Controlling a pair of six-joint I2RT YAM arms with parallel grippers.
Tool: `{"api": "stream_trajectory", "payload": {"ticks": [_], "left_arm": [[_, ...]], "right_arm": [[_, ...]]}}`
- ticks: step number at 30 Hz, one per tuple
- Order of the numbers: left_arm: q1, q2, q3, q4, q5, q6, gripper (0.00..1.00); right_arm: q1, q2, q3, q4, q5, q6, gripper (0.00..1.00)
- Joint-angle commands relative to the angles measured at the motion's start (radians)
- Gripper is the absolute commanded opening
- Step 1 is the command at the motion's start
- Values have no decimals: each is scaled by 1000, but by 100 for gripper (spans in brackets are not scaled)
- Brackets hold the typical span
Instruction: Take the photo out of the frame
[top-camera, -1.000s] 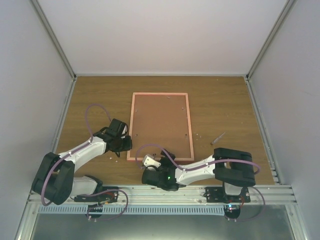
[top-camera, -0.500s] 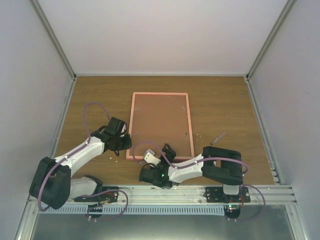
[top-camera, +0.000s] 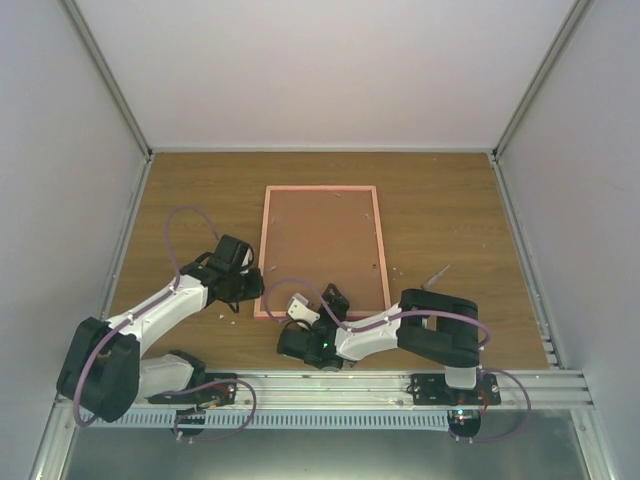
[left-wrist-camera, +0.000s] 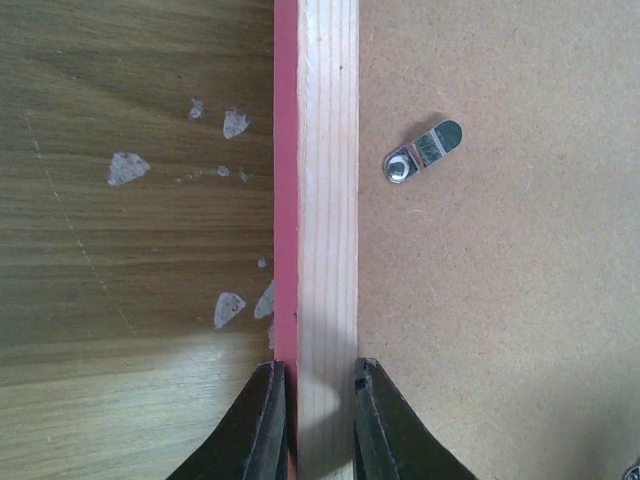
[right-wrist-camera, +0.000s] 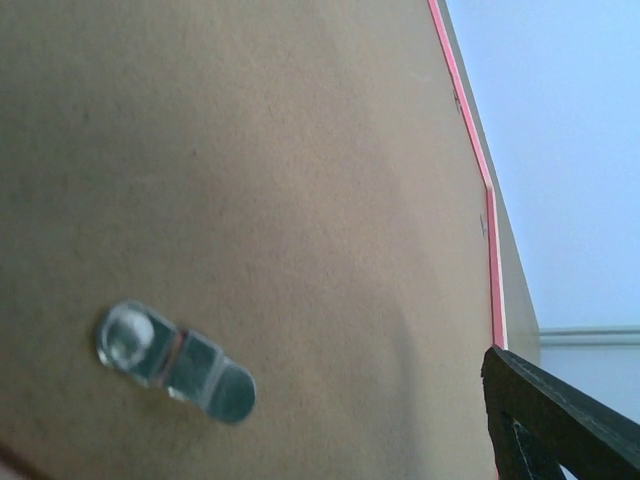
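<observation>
Right arm (top-camera: 400, 325): folded low along the near edge of the table (top-camera: 450, 210), forearm running leftward from its base.
Right hand (top-camera: 333, 299): over the near rail of the frame (top-camera: 320, 250), about mid-width. Its wrist view shows only one finger (right-wrist-camera: 560, 415), far off to the side, so it stands wide with nothing in it.
Right wrist view: close over the brown back, a metal turn clip (right-wrist-camera: 175, 360) just below the camera.
Left arm (top-camera: 160, 305): elbow near its base, forearm stretched away and to the right.
Left hand (left-wrist-camera: 315, 372): narrow, its fingers (left-wrist-camera: 262, 425) pinching the frame's left rail from either side, near the near-left corner.
Frame: flat on the table's middle, back up, long side running away from the arms.
Photo: hidden, since only the frame's back shows.
Table by the left rail: scattered white flecks (left-wrist-camera: 125, 168).
</observation>
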Motion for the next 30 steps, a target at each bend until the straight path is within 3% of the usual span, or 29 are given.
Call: {"api": "stream_trajectory", "payload": {"ticks": [1, 10, 16, 24, 30], "left_arm": [[-15, -53, -2, 132, 94, -36, 2], [3, -120, 20, 91, 64, -64, 10], [73, -295, 47, 50, 78, -112, 28], [133, -465, 118, -33, 67, -139, 40], [143, -558, 161, -88, 6, -159, 51]], "right_arm": [[-10, 49, 7, 63, -26, -15, 84], [-12, -2, -8, 69, -11, -23, 63], [-11, -66, -24, 103, -4, -66, 49], [-13, -184, -27, 192, 12, -175, 25], [-16, -308, -41, 341, -26, -316, 14]]}}
